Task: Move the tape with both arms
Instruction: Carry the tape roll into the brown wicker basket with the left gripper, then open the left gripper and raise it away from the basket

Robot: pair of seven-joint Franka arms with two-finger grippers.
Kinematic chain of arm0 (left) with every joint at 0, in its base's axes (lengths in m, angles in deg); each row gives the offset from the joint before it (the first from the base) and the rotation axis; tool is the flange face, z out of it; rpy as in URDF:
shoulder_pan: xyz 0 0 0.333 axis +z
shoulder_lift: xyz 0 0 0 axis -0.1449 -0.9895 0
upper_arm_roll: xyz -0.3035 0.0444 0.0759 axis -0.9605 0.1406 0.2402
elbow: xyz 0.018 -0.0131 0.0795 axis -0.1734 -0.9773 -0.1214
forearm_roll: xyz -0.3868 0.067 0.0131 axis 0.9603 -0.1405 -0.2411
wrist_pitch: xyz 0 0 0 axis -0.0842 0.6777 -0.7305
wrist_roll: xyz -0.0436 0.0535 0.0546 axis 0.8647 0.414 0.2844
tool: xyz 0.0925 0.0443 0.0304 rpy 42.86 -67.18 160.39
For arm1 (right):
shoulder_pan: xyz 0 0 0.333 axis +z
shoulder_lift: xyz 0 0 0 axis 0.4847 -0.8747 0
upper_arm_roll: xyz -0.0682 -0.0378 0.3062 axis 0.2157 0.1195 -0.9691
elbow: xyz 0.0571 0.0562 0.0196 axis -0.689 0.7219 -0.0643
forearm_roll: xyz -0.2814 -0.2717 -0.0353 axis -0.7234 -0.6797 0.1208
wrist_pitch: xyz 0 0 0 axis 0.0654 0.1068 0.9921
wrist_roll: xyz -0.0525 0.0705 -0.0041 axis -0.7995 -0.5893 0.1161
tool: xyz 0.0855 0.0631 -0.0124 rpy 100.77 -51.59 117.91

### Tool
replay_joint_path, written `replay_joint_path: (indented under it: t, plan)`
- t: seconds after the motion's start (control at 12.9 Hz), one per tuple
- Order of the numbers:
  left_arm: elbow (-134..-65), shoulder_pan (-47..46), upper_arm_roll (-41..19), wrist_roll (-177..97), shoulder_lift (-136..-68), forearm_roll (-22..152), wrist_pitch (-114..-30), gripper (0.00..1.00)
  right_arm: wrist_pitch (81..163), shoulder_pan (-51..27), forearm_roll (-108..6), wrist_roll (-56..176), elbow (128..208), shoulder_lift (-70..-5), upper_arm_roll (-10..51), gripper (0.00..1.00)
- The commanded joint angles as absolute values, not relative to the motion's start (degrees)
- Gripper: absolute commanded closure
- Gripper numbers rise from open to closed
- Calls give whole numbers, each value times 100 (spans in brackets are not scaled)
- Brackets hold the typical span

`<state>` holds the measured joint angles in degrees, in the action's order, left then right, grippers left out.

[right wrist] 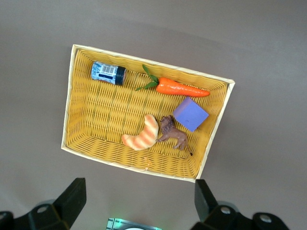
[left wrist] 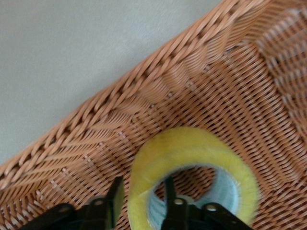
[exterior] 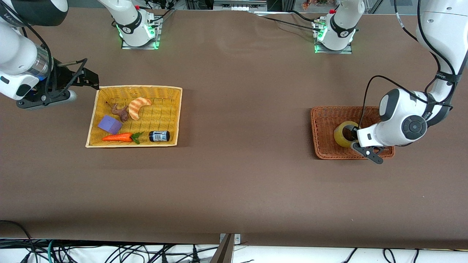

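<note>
A brown table (exterior: 234, 175) carries two baskets well apart. The yellow basket (exterior: 173, 113) sits toward the right arm's end and holds a croissant (exterior: 139, 107), a brown toy animal (exterior: 120, 112), a purple block (exterior: 109, 124), a carrot (exterior: 119, 137) and a small dark jar (exterior: 159, 136); block, carrot and jar lie nearer the front camera than croissant and animal. The brown basket (exterior: 323, 120) sits toward the left arm's end. The left arm (exterior: 435, 47) bends down into it, and the left gripper (left wrist: 139, 201) is low over the tape (left wrist: 192, 163), which lies flat on the basket floor. One finger (left wrist: 169, 196) is inside the roll's hole and the other just outside its wall, the jaws partly parted astride that wall; whether they press on it I cannot tell. The right arm (exterior: 18, 54) waits with the right gripper (right wrist: 139, 203) in the air by the yellow basket's corner farthest from the front camera, jaws wide apart and holding nothing.
</note>
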<state>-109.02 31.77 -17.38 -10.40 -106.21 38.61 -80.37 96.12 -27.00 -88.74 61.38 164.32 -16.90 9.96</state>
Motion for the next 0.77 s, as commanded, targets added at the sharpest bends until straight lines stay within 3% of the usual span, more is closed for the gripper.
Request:
replay_joint_path:
  t: [0.0,0.39,0.7]
  plan:
    - [-10859,3206,-1891,-975,-10222,3825,-7647,0,9634,-2697,-8879,6235,16513,-1559,1002,0]
    - [-10244,3267,-2138,-1081,-9063,5009,-6408,0,9625,-2697,-8879,6243,16513,-1559,1002,0]
    - [-8699,3215,-2086,-1089,-8754,5117,-4977,0,9625,-2697,-8879,6252,16513,-1559,1002,0]
